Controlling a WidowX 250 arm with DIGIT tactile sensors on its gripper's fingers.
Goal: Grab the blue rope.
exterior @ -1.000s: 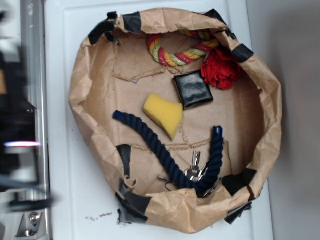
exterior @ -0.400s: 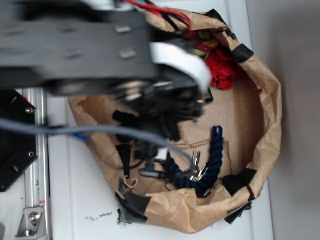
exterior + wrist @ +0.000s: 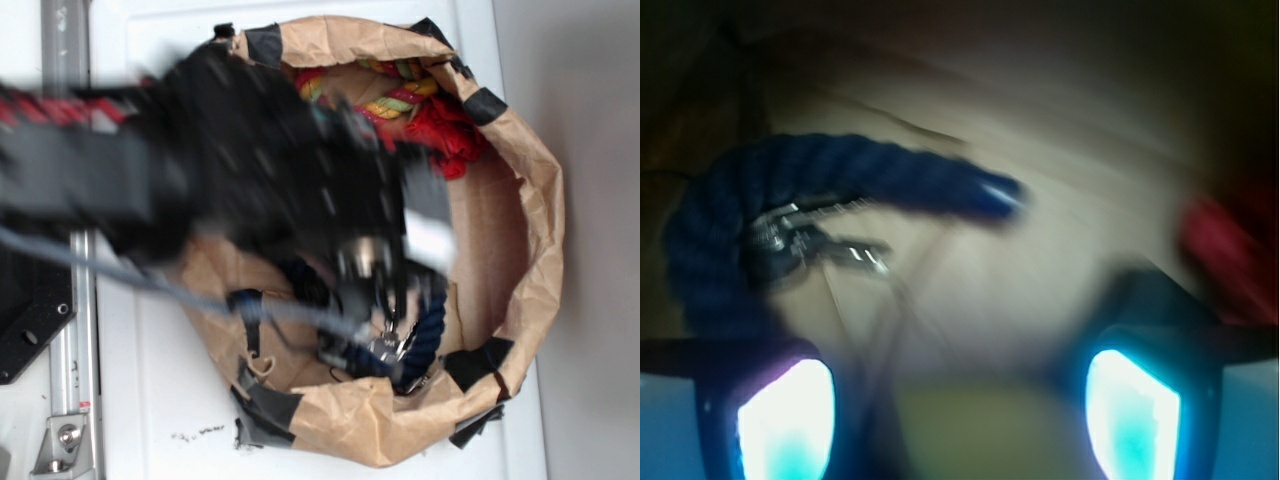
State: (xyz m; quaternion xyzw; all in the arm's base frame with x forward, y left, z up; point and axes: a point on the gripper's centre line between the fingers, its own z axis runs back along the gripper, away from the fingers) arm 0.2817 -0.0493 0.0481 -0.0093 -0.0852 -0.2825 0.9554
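You are reaching for the blue rope (image 3: 790, 185), lying curved beside keys (image 3: 805, 240) in the paper basket (image 3: 520, 200); the gripper (image 3: 960, 400) is hovering, fingers apart. Next you need to lower around it.

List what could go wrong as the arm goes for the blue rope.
1. Metal keys lie against the rope at its bend, so the fingers might catch them along with it or instead of it.
2. The arm is over the paper bowl with its crumpled walls; a low sweep may snag or drag it.
3. Both views are motion-blurred, so the aim may be off.
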